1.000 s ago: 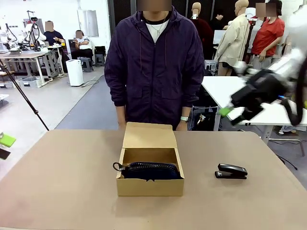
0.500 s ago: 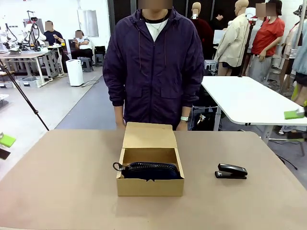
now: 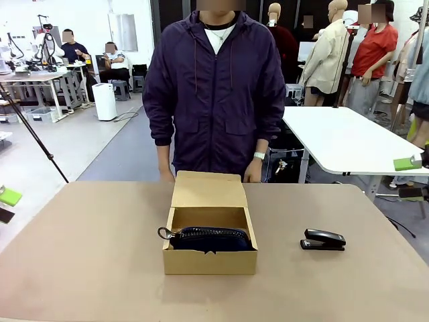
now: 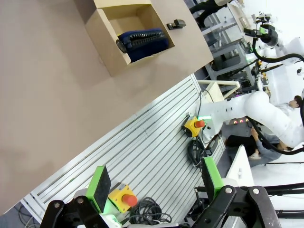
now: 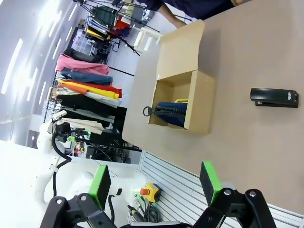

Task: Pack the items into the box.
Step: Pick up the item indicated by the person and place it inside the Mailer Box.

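Over the near edge of the table [image 3: 100, 261], the left gripper [image 4: 156, 186] is spread wide and holds nothing. The right gripper [image 5: 155, 184] is also wide open and empty, well back from the items. At mid-table stands the box [image 3: 210, 260], with the navy pouch [image 3: 212, 239] lying inside and its ring loop [image 3: 163, 233] poking over the left wall. A sliver of the yellow knife [image 5: 181, 100] shows behind the pouch. The stapler [image 3: 323, 239] lies on the table right of the box, apart from it. The lid flap [image 3: 208, 190] leans back toward the far side, where a person [image 3: 214, 94] stands.
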`<state>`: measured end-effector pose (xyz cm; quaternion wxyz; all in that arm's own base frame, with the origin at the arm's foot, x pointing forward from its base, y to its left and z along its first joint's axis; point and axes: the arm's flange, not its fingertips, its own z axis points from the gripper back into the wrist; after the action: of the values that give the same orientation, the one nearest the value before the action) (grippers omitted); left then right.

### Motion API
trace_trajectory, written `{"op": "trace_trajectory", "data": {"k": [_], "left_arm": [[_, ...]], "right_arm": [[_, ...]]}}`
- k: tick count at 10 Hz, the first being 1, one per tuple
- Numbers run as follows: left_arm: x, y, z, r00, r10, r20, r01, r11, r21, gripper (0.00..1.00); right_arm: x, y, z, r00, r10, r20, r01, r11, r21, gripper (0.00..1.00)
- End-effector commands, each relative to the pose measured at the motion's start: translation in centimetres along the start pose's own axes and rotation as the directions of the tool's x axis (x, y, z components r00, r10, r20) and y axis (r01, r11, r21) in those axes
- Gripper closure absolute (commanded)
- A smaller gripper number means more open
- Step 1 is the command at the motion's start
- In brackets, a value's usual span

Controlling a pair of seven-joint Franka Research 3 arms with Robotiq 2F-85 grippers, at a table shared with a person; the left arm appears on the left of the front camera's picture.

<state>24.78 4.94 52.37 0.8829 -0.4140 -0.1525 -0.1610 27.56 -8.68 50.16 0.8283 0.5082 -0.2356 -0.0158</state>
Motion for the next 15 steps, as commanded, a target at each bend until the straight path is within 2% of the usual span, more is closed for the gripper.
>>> {"op": "trace_trajectory", "data": {"k": [1,15], "left_arm": [[-0.22,0.2,0.09,1.0,-0.015,0.0,0.015,1.0,0.001,0.0],[-0.22,0.2,0.09,1.0,-0.015,0.0,0.015,1.0,0.001,0.0]], "right_arm": [[-0.2,0.21,0.06,1.0,0.001,0.017,-0.002,1.0,0.024,0.0],[-0.03,-0.03,0.13,1.0,-0.002,0.002,0.002,1.0,0.0,0.0]]}}
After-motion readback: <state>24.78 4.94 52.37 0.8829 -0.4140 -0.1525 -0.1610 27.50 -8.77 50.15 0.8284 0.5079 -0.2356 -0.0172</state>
